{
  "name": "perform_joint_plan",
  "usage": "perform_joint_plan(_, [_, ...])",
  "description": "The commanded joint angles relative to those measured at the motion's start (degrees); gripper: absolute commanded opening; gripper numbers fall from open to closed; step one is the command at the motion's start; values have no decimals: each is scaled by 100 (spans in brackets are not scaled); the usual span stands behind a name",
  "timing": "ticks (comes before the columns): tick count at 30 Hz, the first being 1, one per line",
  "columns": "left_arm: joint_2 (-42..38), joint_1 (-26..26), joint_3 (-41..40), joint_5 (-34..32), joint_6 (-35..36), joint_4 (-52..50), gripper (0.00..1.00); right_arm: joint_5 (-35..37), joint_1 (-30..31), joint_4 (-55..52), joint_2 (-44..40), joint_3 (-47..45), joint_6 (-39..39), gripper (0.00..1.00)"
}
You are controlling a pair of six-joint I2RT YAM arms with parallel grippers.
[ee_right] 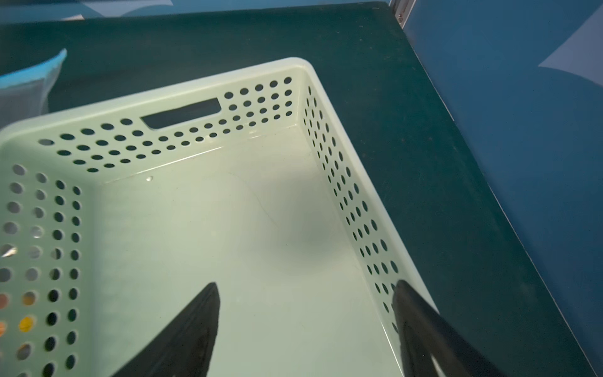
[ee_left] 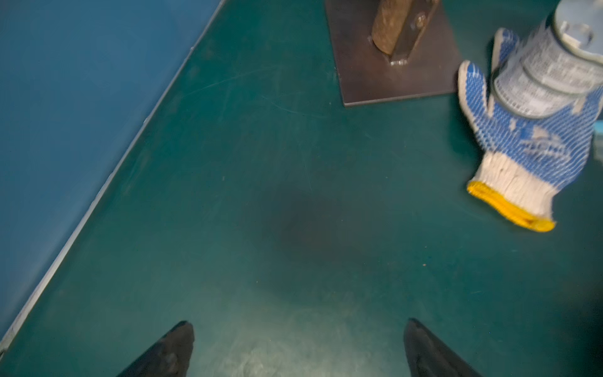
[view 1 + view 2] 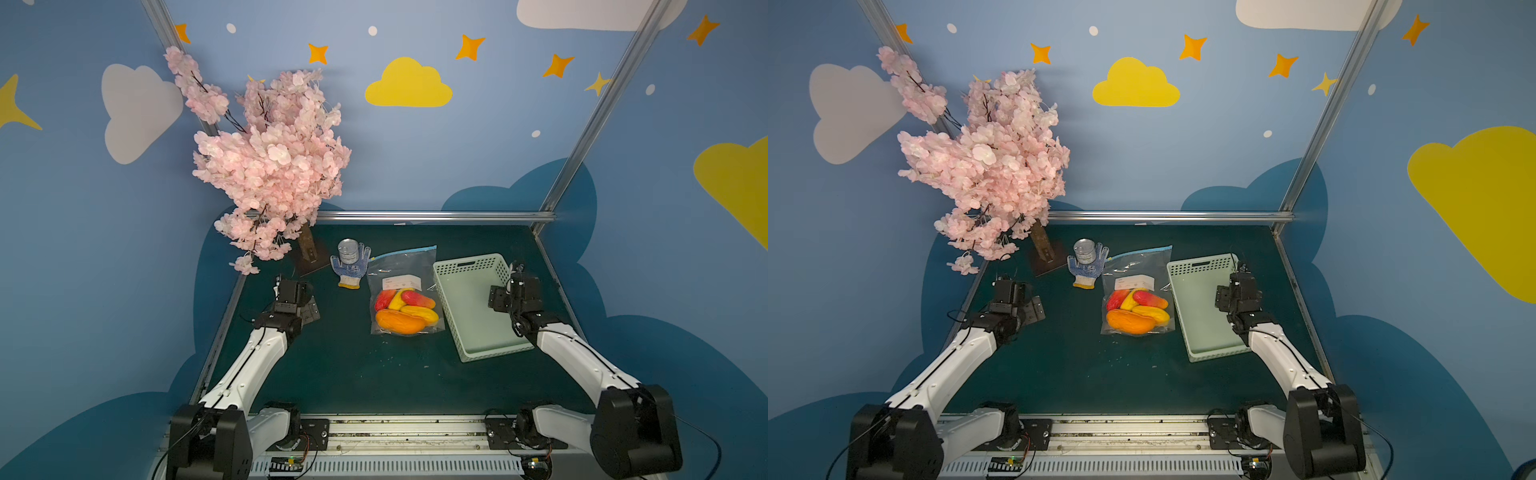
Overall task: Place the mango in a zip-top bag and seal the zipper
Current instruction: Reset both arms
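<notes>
The zip-top bag (image 3: 399, 270) (image 3: 1133, 270) lies flat mid-table in both top views, with several red, yellow and orange mango fruits (image 3: 405, 312) (image 3: 1137, 312) inside its near half. Its zipper (image 3: 405, 250) (image 3: 1142, 251), a light blue strip, runs along the far edge; one corner of the bag (image 1: 36, 73) shows in the right wrist view. My left gripper (image 2: 298, 329) (image 3: 279, 284) hovers open and empty over bare mat, left of the bag. My right gripper (image 1: 305, 290) (image 3: 514, 272) hangs open and empty over the basket, right of the bag.
A pale green perforated basket (image 3: 465, 262) (image 1: 163, 94) stands right of the bag, nothing in it. A blue-dotted work glove (image 3: 350, 270) (image 2: 528, 143) with a metal can (image 3: 348, 251) (image 2: 548, 75) on it lies far left of the bag. A pink blossom tree (image 3: 270, 166) stands on a metal plate (image 2: 368, 71).
</notes>
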Motion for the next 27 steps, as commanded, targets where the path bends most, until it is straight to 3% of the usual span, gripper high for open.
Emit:
perform_joint_plan(1, [221, 181, -520, -81, 899, 1931, 100, -237, -64, 1057, 496, 25, -417, 83])
perform_joint_plan(6, [641, 359, -1266, 409, 1116, 3747, 100, -731, -180, 1158, 1069, 262, -999, 83])
perform_joint_plan(15, [1792, 348, -852, 1396, 1826, 5123, 100, -1615, -587, 3001, 1128, -891, -1084, 83])
perform_joint_plan(21, [2195, 335, -1526, 1313, 1798, 6682, 100, -1667, -594, 3599, 1196, -1231, -1102, 83])
perform_joint_plan(27, [2227, 413, -1456, 1441, 1723, 6544, 100, -1601, -708, 3406, 1277, -1068, -937, 83])
